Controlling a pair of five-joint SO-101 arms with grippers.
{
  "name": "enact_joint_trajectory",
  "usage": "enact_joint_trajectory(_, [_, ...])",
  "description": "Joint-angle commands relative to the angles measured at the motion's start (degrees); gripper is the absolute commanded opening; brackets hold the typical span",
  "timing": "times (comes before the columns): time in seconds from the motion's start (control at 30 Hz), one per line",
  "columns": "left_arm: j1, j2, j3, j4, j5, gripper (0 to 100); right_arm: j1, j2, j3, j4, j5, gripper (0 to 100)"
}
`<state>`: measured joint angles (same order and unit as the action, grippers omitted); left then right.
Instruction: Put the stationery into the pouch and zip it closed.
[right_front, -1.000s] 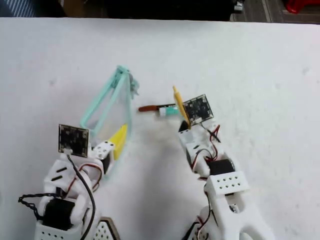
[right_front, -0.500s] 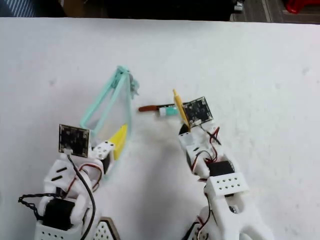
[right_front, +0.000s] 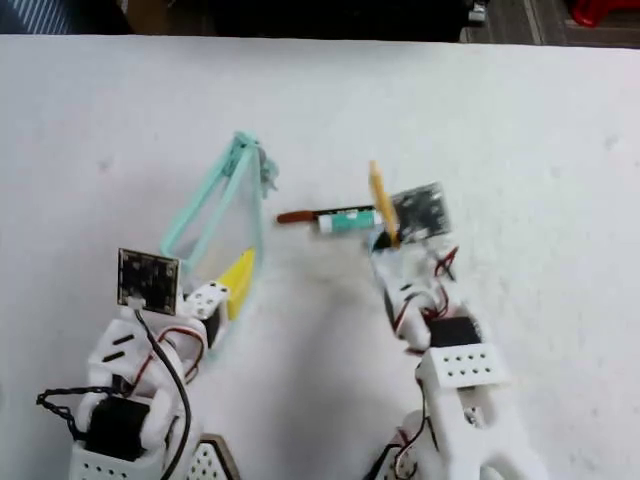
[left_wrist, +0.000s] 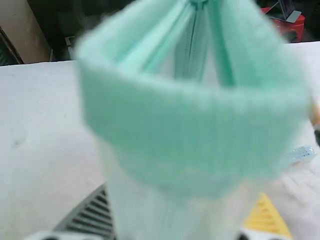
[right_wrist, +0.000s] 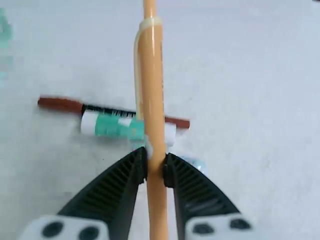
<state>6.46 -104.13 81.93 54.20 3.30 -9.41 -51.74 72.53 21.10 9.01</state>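
Observation:
A mint-green pouch (right_front: 213, 215) with clear sides lies on the white table, its zip open. My left gripper (right_front: 230, 287) is shut on the pouch's near edge; up close, the pouch mouth (left_wrist: 190, 125) gapes between a grey finger (left_wrist: 85, 220) and a yellow one. My right gripper (right_wrist: 154, 165) is shut on an orange pen (right_wrist: 150, 75), held above the table to the right of the pouch, where the pen (right_front: 380, 200) points away from me. Under it lie a brown pen (right_wrist: 60, 103) and a white-and-green tube (right_wrist: 115, 125), also on the table as the tube (right_front: 347, 220).
The white table (right_front: 520, 150) is bare to the right and at the back. The far edge meets a dark background with a red object (right_front: 600, 10) at the back right.
My right gripper has carried the orange pen a little to the right and away, uncovering the white-and-green tube. The left arm and the pouch have not moved.

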Motion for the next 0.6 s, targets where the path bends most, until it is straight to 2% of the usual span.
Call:
enact_joint_trajectory(0.0, [0.31,-0.48,-0.35,0.18,-0.18,27,0.66,-4.88,-11.34,6.46,-4.84,1.6])
enact_joint_trajectory(0.13, [0.31,-0.48,-0.44,0.18,-0.18,31,-5.41,-10.42,-30.68,17.89,-5.89,1.6])
enact_joint_trajectory(0.27, [0.31,-0.48,-0.44,0.18,-0.18,31,-17.8,-12.97,-48.26,24.31,-5.8,1.6])
enact_joint_trajectory(0.4, [0.31,-0.48,-0.44,0.18,-0.44,31,-28.18,-12.97,-54.42,23.96,-5.45,1.6])
enact_joint_trajectory(0.57, [0.4,-0.48,-0.44,0.18,-2.73,31,-34.07,-12.97,-55.3,15.16,-5.8,1.7])
